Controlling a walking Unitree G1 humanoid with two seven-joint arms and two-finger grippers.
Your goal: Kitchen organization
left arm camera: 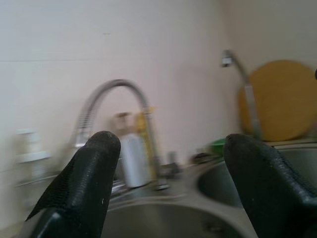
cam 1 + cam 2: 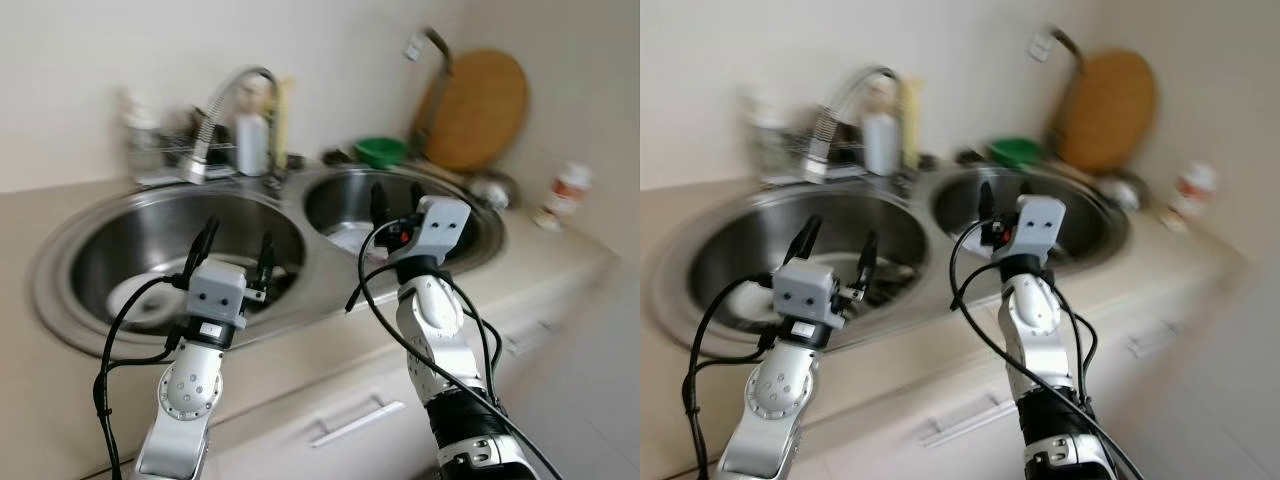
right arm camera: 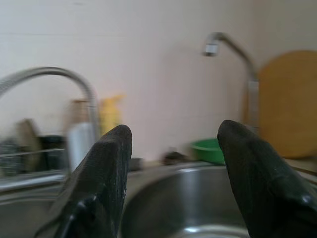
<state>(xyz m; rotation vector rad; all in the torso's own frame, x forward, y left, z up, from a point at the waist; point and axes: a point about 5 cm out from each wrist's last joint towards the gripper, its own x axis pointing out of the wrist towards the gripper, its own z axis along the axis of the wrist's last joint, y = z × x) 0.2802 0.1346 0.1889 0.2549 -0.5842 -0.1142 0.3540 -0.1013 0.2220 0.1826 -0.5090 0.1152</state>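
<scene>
Sink basins (image 2: 120, 240) are lying at twelve o'clock in the bench (image 2: 300, 360); left tool (image 2: 235, 252) and right tool (image 2: 397, 200) are hovering gaping, empty.

Motion blur smears the bottles (image 2: 252, 140) behind the faucet (image 2: 225, 110); the white dish (image 2: 140, 298) in the sink (image 2: 120, 215) is partly hidden.

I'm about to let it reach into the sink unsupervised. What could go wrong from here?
The head views are blurred, so aim may be off. The left gripper, open, hangs over the left basin holding a white dish; a blind reach could chip it. The right gripper, open, sits near the right basin rim and might strike it.
</scene>
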